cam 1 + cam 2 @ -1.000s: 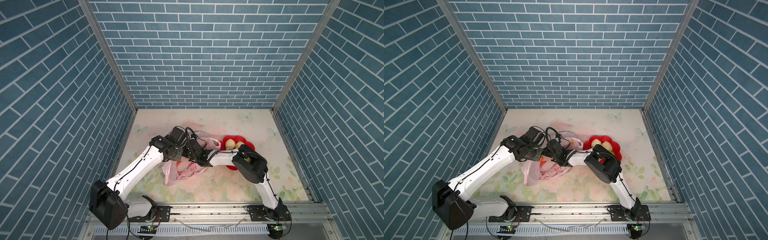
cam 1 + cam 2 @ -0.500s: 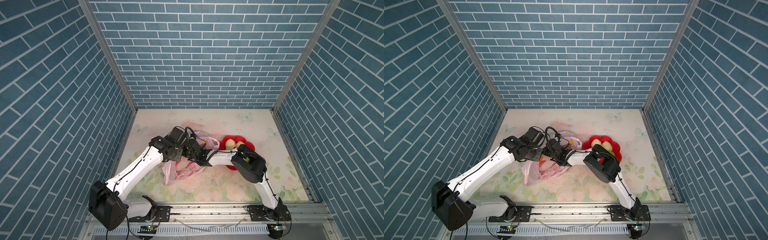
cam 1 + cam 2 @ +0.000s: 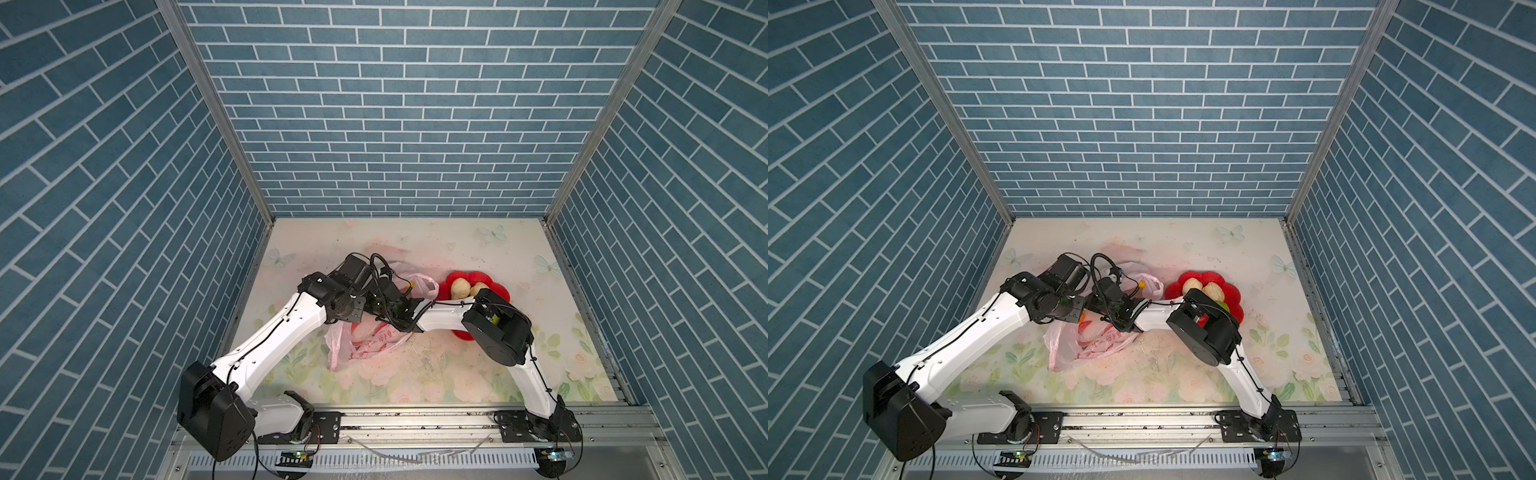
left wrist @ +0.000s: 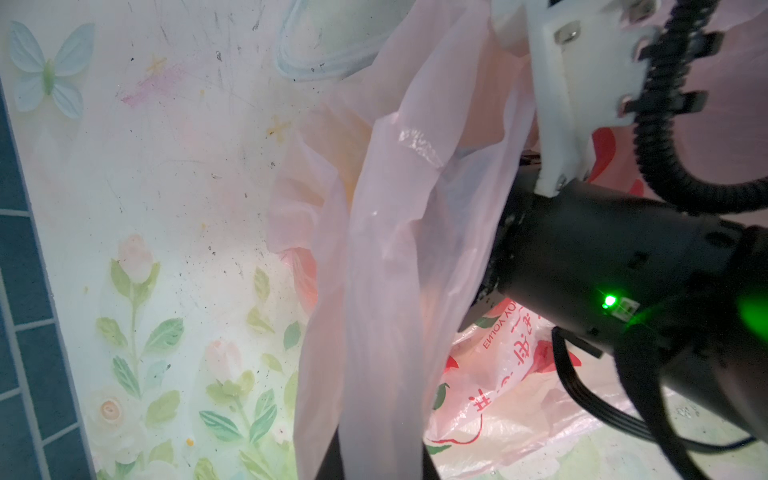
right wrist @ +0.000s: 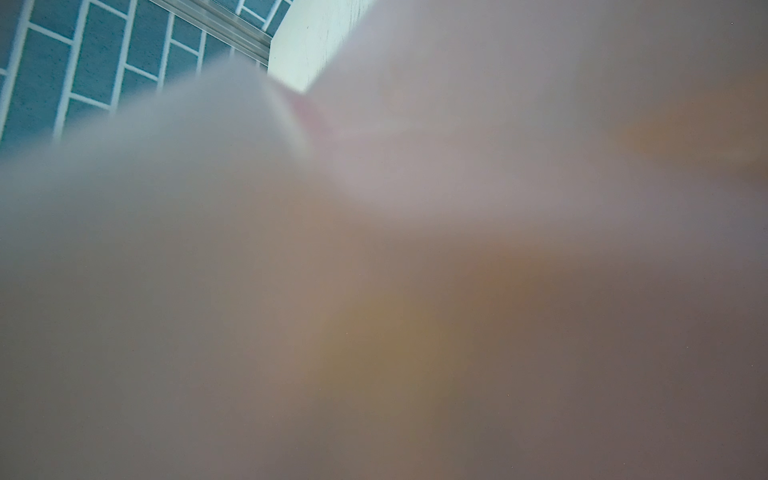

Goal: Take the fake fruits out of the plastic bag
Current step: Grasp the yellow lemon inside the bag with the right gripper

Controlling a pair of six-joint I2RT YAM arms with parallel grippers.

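Observation:
The pink plastic bag (image 3: pixel 374 340) (image 3: pixel 1096 343) lies crumpled mid-table, with one handle lifted. My left gripper (image 4: pixel 380 465) is shut on that handle's film (image 4: pixel 386 270), which runs down between its dark fingers. My right arm's black wrist (image 4: pixel 582 257) (image 3: pixel 395 299) reaches into the bag mouth, and its jaws are hidden there. Bag film covers most of the right wrist view, showing a yellowish blur (image 5: pixel 386 345) and an orange one (image 5: pixel 685 133). An orange fruit (image 3: pixel 1086 325) peeps out beside the left wrist. Two cream fruits (image 3: pixel 459 286) (image 3: pixel 1213 291) and a green one (image 3: pixel 1224 306) lie outside the bag.
Those three fruits sit in a red flower-shaped dish (image 3: pixel 496 286) (image 3: pixel 1235 297) just right of the bag, partly behind my right elbow (image 3: pixel 496 328). Blue brick walls close in the table on three sides. Both arm bases stand on the metal rail (image 3: pixel 415 419) at the front.
My right arm has edged slightly left, toward the bag. The left arm and the lifted handle have hardly moved.

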